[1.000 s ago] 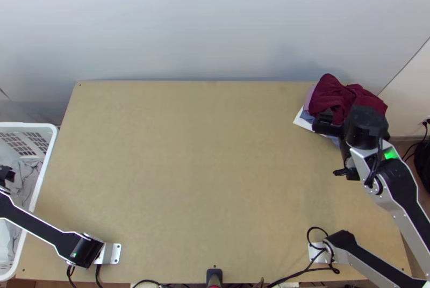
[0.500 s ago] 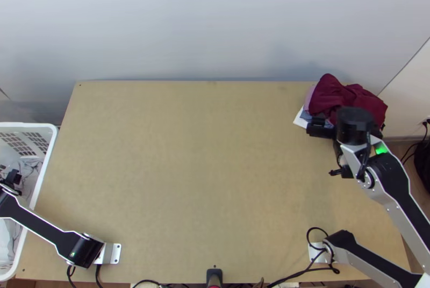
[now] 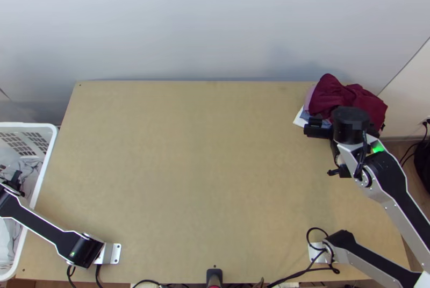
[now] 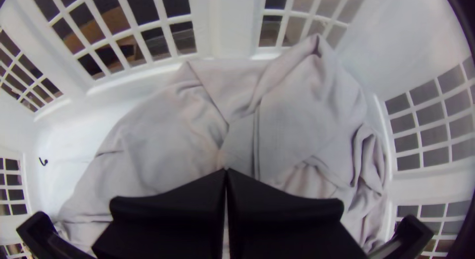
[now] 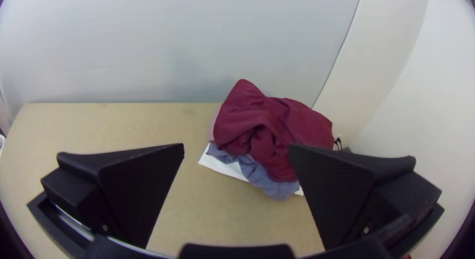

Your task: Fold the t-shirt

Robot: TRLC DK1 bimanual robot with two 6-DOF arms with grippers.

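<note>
Shirt's whereabouts: my bet is the grey cloth (image 4: 302, 125), lying bunched in the white basket (image 3: 27, 124); can't swear it's a t-shirt
Left jaws: left gripper (image 4: 226, 170) is down in the basket, fingers closed tip to tip over the grey cloth, and I can't see any fabric pinched between them
Right jaws: right gripper (image 5: 237, 145) is spread wide with nothing gripped, near the pile
Pile: maroon cloth (image 5: 307, 125) rumpled on top of blue cloth (image 5: 272, 184) and white cloth (image 5: 217, 165), at the table's (image 3: 188, 180) far right corner
Basket risk: lifting with the left now probably comes up bare; a bad pinch could grab two layers, or snag the slotted wall
Pile risk: swing the right one carelessly and a finger could catch that loose maroon heap and drag it off lol
</note>
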